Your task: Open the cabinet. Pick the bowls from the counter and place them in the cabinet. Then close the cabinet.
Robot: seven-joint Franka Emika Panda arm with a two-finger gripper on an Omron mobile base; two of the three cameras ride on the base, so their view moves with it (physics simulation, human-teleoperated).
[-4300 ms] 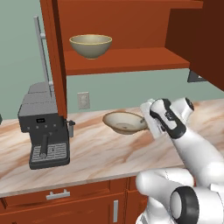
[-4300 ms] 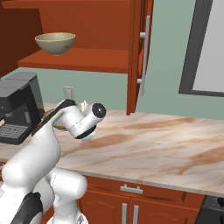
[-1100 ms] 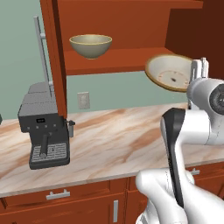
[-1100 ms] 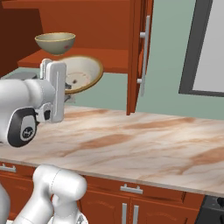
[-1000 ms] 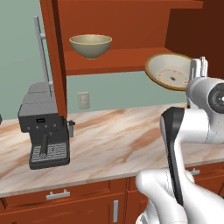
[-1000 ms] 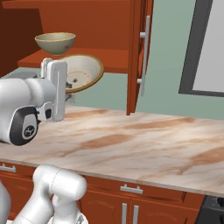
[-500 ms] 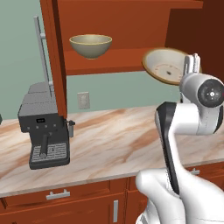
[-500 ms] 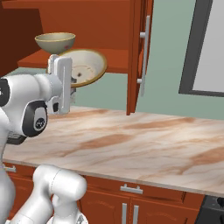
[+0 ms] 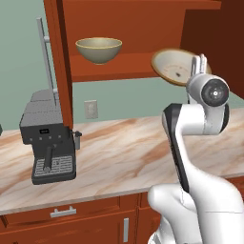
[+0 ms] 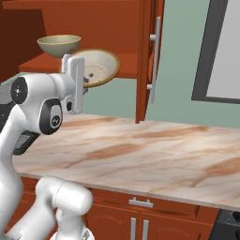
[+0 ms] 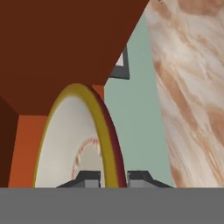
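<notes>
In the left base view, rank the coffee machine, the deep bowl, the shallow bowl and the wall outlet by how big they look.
1. coffee machine, clearly largest.
2-3. shallow bowl in the hand and deep bowl on the cabinet shelf: nearness makes their order unsure.
4. wall outlet, smallest.

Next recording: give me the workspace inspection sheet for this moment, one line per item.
Surface: marble counter, no bowls on it.
Job's things: cabinet stands open; deep bowl sits upright on its shelf; shallow bowl is tilted, raised at the shelf's front edge, its rim between the fingers.
Clutter: coffee machine on the counter's left end.
Hand: hand shut on the shallow bowl's rim, up at shelf height.
Cables: nothing seen.
Surroundings: green wall with an outlet; open door with long silver handle; drawers under the counter; dark-framed window to the right.
</notes>
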